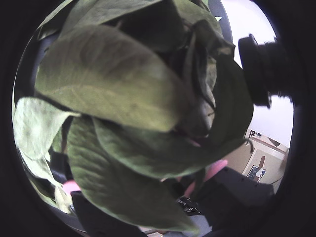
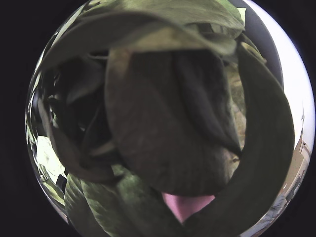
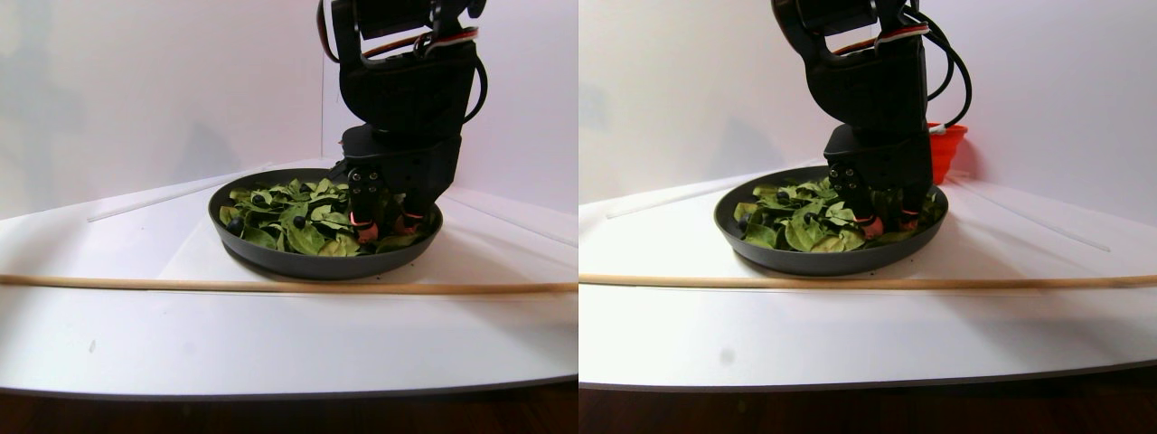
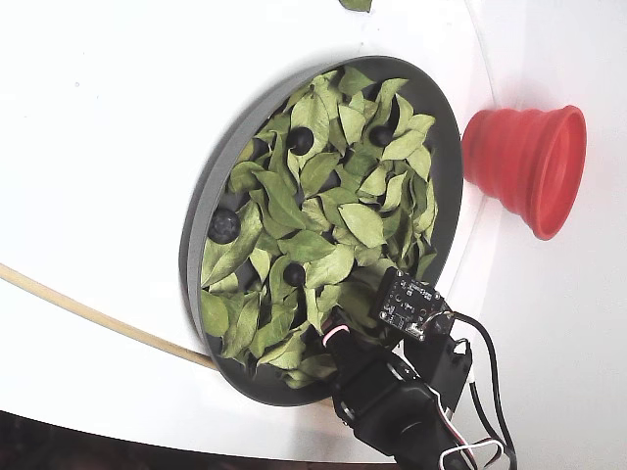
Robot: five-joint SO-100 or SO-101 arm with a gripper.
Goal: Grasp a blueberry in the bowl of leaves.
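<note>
The dark-grey bowl (image 4: pixel 201 220) (image 3: pixel 298 262) is full of green leaves (image 4: pixel 338 220) (image 3: pixel 307 237). Small glossy blueberries lie among them at the bowl's far side (image 4: pixel 300 140) (image 4: pixel 380 135) and nearer the middle (image 4: pixel 294 274). My gripper (image 4: pixel 362 315) (image 3: pixel 389 226) is pushed down into the leaves at the bowl's near edge. Its pink-padded fingertips (image 3: pixel 366 231) stand apart, so it is open. In both wrist views leaves (image 1: pixel 108 74) (image 2: pixel 168 123) fill the picture, with only pink pads (image 1: pixel 70 186) (image 2: pixel 187 205) peeking out. No blueberry shows between the fingers.
A larger dusty berry with a star crown (image 4: pixel 223 225) sits at the bowl's left rim. A red ribbed cup (image 4: pixel 529 166) (image 3: pixel 945 149) lies right of the bowl. A thin wooden stick (image 3: pixel 271 285) (image 4: pixel 88 313) runs across the white table in front.
</note>
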